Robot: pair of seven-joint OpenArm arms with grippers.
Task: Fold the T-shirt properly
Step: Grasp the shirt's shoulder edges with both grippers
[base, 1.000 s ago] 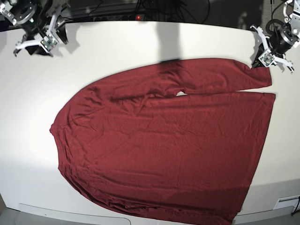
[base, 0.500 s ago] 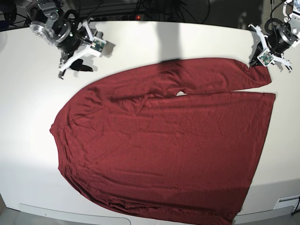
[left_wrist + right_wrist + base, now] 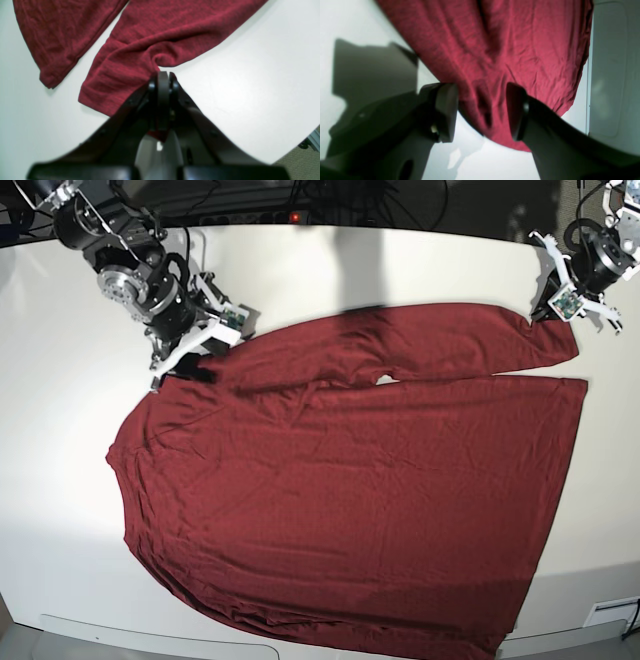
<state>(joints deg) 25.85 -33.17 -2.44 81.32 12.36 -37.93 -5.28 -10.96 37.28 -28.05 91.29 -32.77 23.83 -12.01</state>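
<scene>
Left claw (image 3: 163, 75) is pinching the limp T-shirt (image 3: 360, 480) cuff; right claw (image 3: 480, 110), open, is straddling its shoulder edge, best pinched there.

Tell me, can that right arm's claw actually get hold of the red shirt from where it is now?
Probably yes. The right claw is open, its two fingers straddling a raised fold at the T-shirt edge, with nothing between them and the cloth. The left claw is shut on the sleeve end, far across the table.

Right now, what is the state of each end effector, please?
Left end effector: closed on the T-shirt sleeve end.
Right end effector: open, over the T-shirt's edge, holding nothing.
</scene>
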